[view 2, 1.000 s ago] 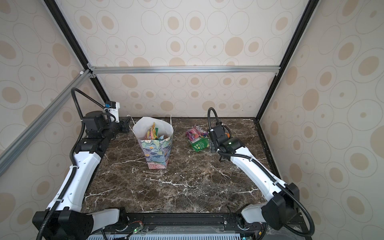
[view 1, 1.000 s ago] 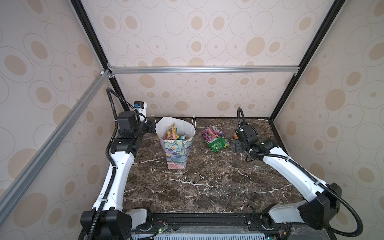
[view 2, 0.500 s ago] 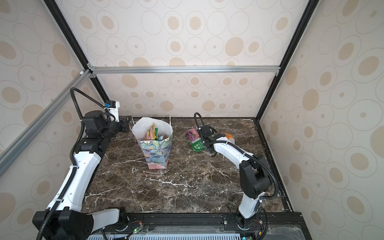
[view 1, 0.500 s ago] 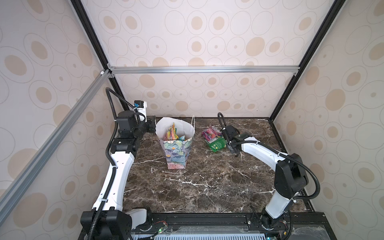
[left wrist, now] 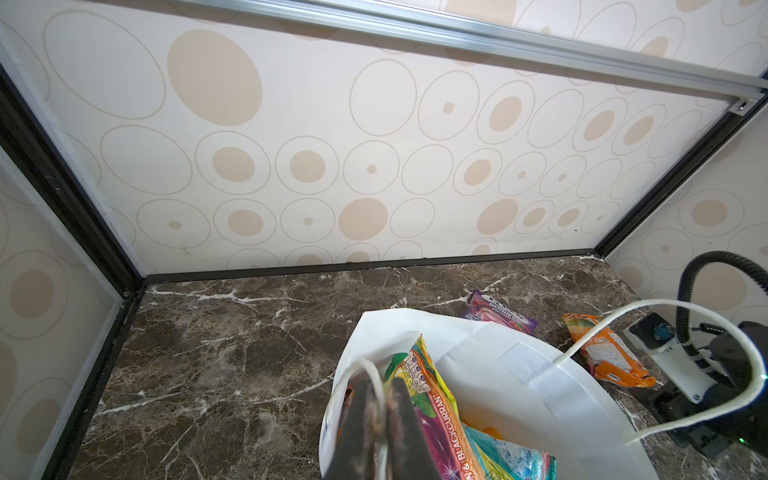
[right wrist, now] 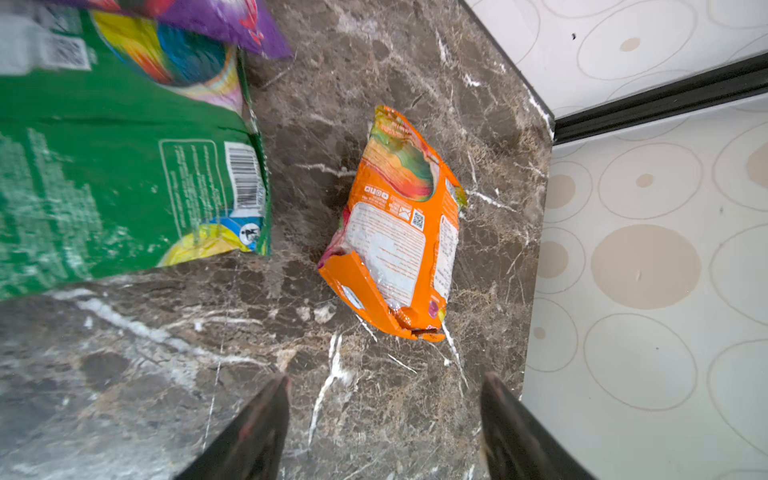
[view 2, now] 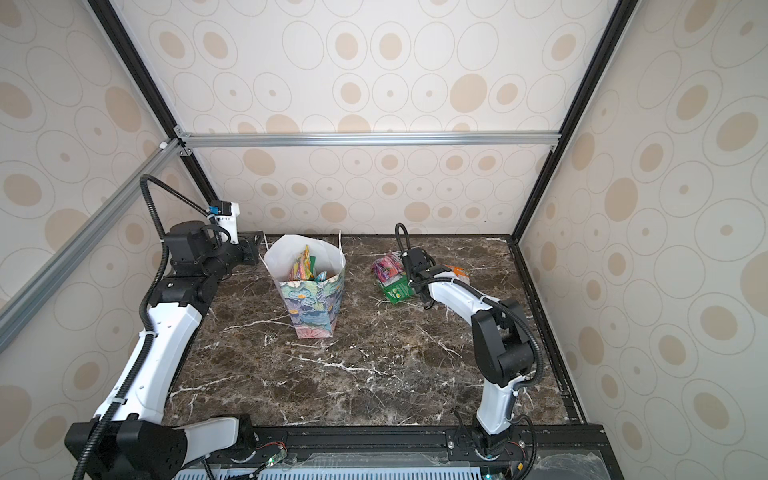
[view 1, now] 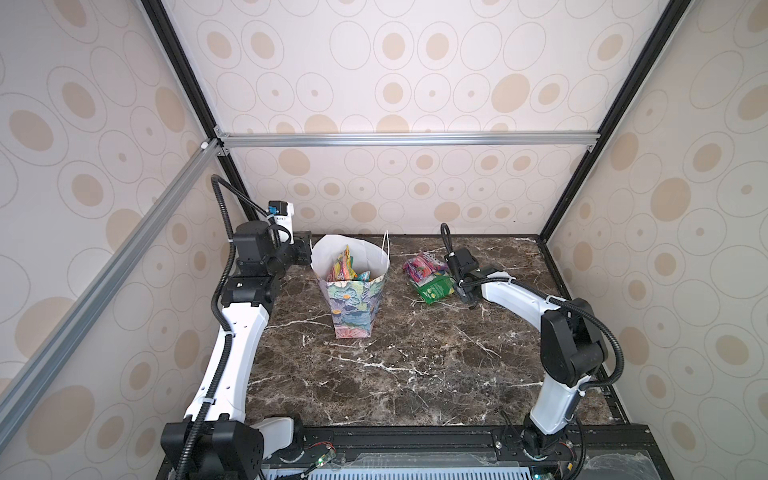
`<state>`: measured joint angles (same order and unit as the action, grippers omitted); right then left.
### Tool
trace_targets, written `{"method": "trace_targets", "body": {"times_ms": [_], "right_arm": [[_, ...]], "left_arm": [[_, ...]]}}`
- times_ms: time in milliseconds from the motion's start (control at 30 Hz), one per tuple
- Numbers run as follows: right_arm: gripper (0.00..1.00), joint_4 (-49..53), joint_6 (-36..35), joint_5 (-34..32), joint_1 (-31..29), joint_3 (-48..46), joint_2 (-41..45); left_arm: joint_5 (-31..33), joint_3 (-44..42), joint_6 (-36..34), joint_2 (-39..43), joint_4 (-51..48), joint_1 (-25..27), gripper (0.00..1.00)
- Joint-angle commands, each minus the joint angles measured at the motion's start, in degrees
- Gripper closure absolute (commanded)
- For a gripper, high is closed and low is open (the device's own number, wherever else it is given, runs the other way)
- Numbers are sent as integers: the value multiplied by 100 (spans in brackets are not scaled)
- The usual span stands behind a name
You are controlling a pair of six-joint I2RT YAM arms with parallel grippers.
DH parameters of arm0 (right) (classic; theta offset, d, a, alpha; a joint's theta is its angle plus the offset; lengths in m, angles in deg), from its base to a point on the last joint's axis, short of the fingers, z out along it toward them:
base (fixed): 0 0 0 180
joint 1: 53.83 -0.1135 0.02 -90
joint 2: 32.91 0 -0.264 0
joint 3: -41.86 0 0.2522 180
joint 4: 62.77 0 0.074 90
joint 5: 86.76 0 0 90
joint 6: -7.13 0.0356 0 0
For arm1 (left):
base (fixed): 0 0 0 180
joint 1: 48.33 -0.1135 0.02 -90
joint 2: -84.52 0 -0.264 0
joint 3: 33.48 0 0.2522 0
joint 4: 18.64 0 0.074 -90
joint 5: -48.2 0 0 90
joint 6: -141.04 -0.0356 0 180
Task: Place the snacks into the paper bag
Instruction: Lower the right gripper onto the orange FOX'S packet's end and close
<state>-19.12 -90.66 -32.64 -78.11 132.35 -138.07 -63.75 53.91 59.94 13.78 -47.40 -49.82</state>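
- While my left arm runs from its base at the front up along the left edge of the marble table (view 1: 415, 365), its wrist turns inward at the back, level with the rim of the paper bag (view 1: 353, 307).
- My left gripper (left wrist: 380, 386) has its fingers pressed together on the near cord handle (left wrist: 374, 370) at that rim.
- The bag stands upright near the back, left of the middle, with several snacks (view 1: 345, 268) standing inside it. In the left wrist view one of them reads "BLACKCURRANT".
- My right arm rises from its base at the front right and folds at the elbow. Its white forearm reaches back and inward, and the wrist tips down over the table.
- My right gripper (right wrist: 386, 378) has its fingers wide apart and holds nothing. It hangs over bare marble.
- The orange packet (right wrist: 399, 232) lies just ahead of those fingers, flat and apart from them.
- The green packet (right wrist: 116, 166) lies beside it, with the purple packet (view 1: 422, 266) overlapping its far end.
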Motion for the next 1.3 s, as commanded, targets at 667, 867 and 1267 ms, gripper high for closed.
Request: {"method": "trace_targets", "body": {"times_ms": [667, 867, 1267], "right_arm": [[37, -679, -441, -367, 294, 25, -1081], [39, -813, -530, -529, 318, 205, -1286], [45, -1260, -730, -754, 326, 255, -1468]], "left_arm": [[118, 609, -240, -449, -530, 0, 75], [88, 635, -258, -493, -565, 6, 77], [92, 661, -275, -555, -600, 0, 79]]}}
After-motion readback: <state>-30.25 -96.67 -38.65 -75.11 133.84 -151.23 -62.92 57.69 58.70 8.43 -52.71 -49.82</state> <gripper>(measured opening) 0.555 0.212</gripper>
